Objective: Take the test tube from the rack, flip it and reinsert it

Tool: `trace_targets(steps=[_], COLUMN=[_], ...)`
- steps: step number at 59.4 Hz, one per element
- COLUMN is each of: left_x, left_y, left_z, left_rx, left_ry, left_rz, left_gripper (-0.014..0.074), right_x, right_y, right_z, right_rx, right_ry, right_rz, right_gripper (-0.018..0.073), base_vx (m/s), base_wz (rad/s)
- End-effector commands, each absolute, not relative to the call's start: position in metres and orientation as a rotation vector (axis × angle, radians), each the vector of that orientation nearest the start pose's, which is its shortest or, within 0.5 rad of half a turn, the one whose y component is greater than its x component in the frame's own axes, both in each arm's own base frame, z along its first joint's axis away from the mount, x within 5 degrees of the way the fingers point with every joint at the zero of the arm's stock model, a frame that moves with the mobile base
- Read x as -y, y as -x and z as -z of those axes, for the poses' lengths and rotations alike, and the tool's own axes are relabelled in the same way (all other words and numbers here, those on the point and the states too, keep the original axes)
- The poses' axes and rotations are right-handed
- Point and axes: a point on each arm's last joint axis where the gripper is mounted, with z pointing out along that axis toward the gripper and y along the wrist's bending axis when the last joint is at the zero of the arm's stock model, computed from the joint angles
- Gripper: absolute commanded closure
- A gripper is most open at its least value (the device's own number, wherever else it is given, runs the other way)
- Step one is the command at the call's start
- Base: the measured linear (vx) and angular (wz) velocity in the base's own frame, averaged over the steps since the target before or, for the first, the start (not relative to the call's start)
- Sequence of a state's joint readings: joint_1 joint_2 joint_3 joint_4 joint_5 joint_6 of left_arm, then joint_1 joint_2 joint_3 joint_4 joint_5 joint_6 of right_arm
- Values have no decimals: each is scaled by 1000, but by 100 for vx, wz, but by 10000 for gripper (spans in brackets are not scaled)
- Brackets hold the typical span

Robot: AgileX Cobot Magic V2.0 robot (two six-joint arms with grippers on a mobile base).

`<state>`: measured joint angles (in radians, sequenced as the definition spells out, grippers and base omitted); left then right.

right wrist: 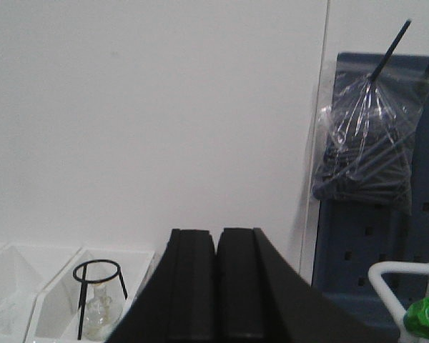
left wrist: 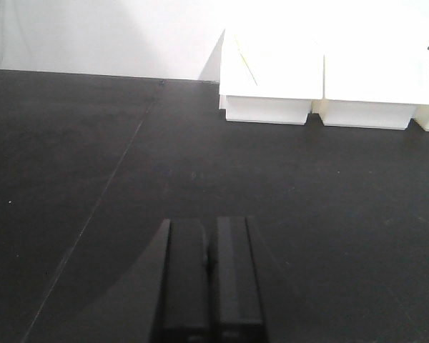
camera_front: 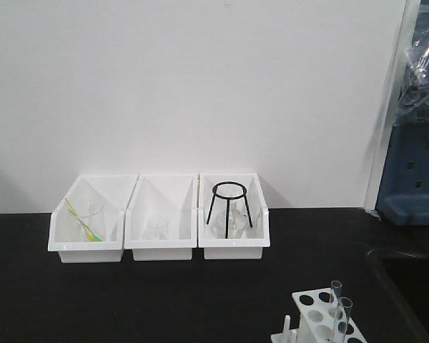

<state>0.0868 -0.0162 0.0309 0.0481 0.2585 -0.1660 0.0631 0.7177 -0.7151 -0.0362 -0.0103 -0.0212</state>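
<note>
Starting on the left, the left gripper [left wrist: 209,223] hangs low over the black tabletop [left wrist: 93,179], jaws pressed together, nothing between them. Nobody has a tube yet!

Over to the lower right of the front view, and there's the rack [camera_front: 316,307], small and white, round holes in its top plate. Two clear tubes stand in its holes on the right side: one test tube [camera_front: 335,294] and, just beside it, its twin [camera_front: 345,314]. Which one gets flipped, I can't tell. Either way it looks like thin glass: light, rigid, slick and easy to crack. My call is a gentle pinch on the bare upper stretch above the plate, just firm enough that it doesn't slide, then a straight lift so it doesn't lever against the hole.

The right gripper [right wrist: 217,232] is up high and aimed at the wall, jaws closed flush, empty too. It would have to open before any pickup.

Now the room. The tabletop is matte, dark and flat. Along the back wall sit three white bins: the left bin [camera_front: 57,243] with a beaker and a yellow-green stick, the middle bin [camera_front: 136,243] with a small beaker, the right bin [camera_front: 261,239] with a black tripod [camera_front: 229,191] over a flask. Far right, a blue pegboard [right wrist: 357,250] carries a plastic bag [right wrist: 365,143].
</note>
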Motion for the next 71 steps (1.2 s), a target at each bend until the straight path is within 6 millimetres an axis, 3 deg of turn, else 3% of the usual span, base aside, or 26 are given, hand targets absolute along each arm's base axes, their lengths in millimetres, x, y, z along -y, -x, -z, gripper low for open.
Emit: trace_targets(steps=[1,16,22,38,45,52,60,71], left_x=[-5,-5,-5,-5,-5,-5,-5,-5], left_y=[-55,-55,-55,-55,-55,-55,-55,-55], left_z=[-187,-187,-187,-187,-187,-187,-187,-187], left_rx=[-1659,-1659,-1659,-1659,-1659,-1659,-1659,-1659], left_ry=[175,175,175,175,175,175,175,175], left_rz=[26,26,26,26,26,26,26,26], left_gripper=[603,603,603,603,603,603,603,603], right_x=[-10,-10,-10,-10,-10,-10,-11,-21], right_y=[-159,-163,-163,-162,-162,-163,-175,-182], right_z=[-405,-401,-401,-401,-403,-404,-378,-294], right_rx=[-1371,-1406,-1406,-1403,-1384,-1363,-1403,-1498], right_ry=[89,97,100,98,97,81,67,77], right_rz=[2,9,12,10,9,-8,-35,-149], right_gripper=[565,480,383,-57,-149,-149,-115,-33], base_vx=[0,0,0,0,0,0,0,0], base_wz=[0,0,0,0,0,0,0,0])
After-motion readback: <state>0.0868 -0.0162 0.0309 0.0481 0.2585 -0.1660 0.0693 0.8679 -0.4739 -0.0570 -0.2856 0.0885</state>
